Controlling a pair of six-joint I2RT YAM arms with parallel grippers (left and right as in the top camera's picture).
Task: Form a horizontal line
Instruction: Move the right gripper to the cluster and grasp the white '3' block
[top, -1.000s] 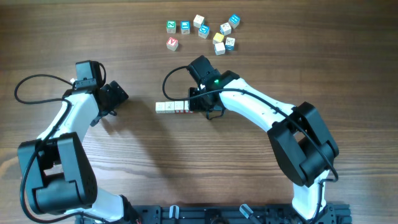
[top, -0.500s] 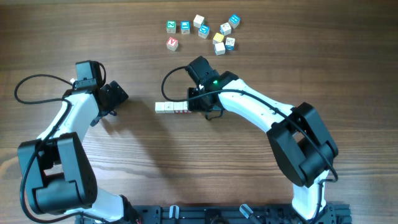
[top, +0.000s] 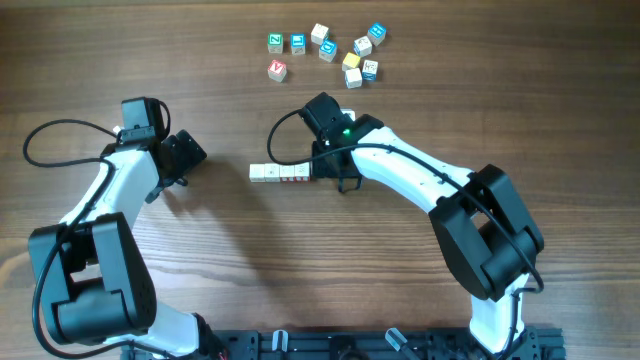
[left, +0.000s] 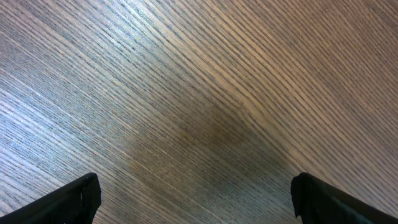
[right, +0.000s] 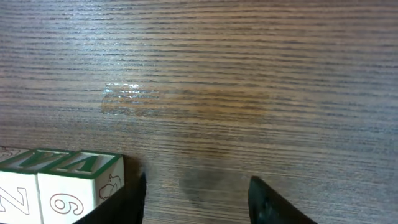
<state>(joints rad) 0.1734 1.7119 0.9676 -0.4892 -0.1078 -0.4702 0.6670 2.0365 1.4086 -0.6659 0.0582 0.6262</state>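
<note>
**ROW OF CUBES: LIGHT, HARD, EASY TO KNOCK CROOKED**

Where: row of cubes flat on table, just left of centre in overhead view. Runs left-right, blocks side to side w/ no visible gaps. Right end just visible beside the right arm's head; four cubes in the row. In right wrist view, end cube at lower left: green-trimmed top, pale side w/ printed characters.

Right pincer: spread partway, only bare wood between the fingers, pinching nothing. Finger at picture-left just beside end cube; touching or not, can't tell.

Left pincer: spread wide over bare table, at left of overhead frame, well apart from row.

Loose cubes: coloured bunch at top of overhead frame, well apart from row.

Handling, by the look of it:
- Prob. small wooden blocks, so light, rigid, not fragile. No need for a soft squeeze.
- Smooth faces on smooth tabletop, so likely to slide at a light nudge.
- Not joined to each other. Any sideways bump at one end would prob. kink or scatter the line.

Where to take hold:
- Single block: from above, fingers flat on two opposite side faces, square on, not corner to corner.
- Whole row: no gripping; better pushed w/ a flat finger along the long side or at an end face.
- Pulling away from end cube: straight up, w/o dragging it.
</note>
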